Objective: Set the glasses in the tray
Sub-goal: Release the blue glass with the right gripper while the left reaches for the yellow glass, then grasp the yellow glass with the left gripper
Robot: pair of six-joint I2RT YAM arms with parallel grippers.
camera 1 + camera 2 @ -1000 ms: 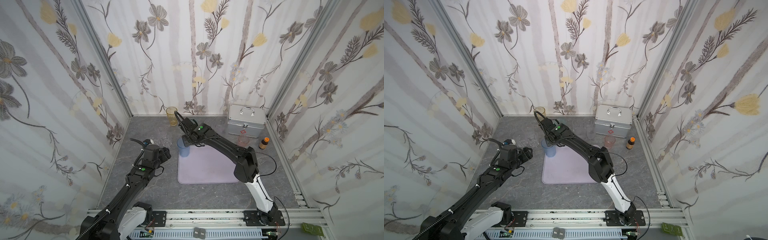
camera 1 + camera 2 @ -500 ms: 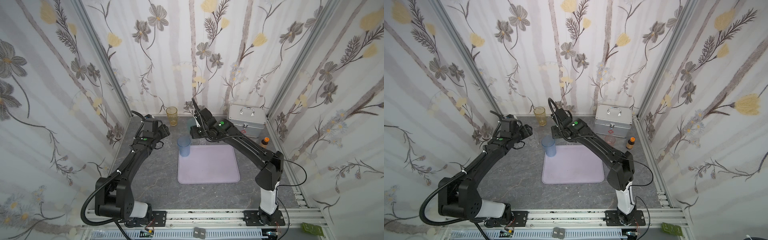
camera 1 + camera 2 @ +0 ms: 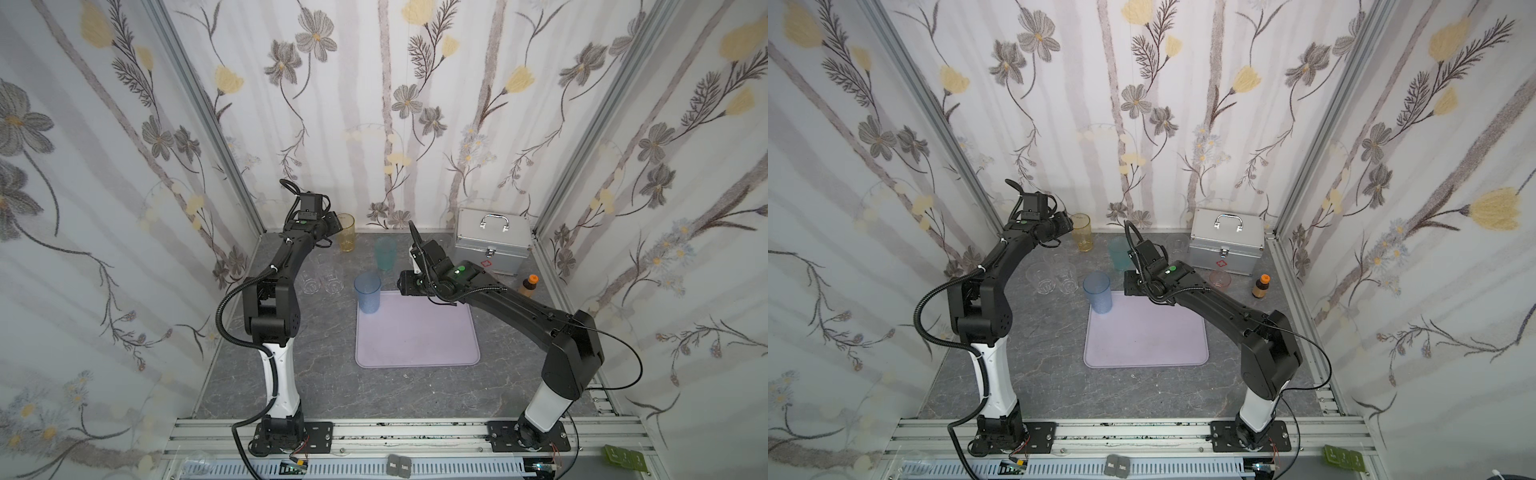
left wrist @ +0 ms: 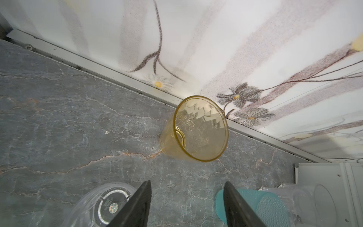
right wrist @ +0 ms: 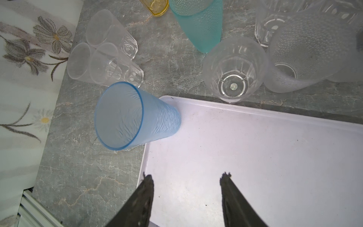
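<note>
surface: grey marble tabletop (image 3: 324, 374) | walls: floral wallpaper (image 3: 374, 104) | left end effector (image 4: 186, 182) fingers apart | right end effector (image 5: 186, 175) fingers apart over tray (image 5: 255, 157)

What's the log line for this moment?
left gripper: open, facing amber glass | right gripper: open, empty, over tray | blue glass: in tray corner

We see a pale lilac tray (image 3: 415, 332), plain but for a few dark specks. The table (image 4: 78, 127) is grey, marbled with white and rust-coloured veins. The blue tumbler (image 3: 367, 297) is translucent with a rippled surface; the teal tumbler (image 5: 202, 29) carries fine dots; the amber tumbler (image 4: 200, 129) shows zigzag facets. The short glasses (image 5: 115, 64) are clear and faceted, the frosted tumbler (image 5: 304, 53) milky white with dimples. The case (image 3: 492, 245) is silver with a small red cross outline, the bottle (image 3: 528, 286) brown with an orange cap. The walls (image 3: 395, 104) are white, striped pale grey, with grey and yellow flowers.
</note>
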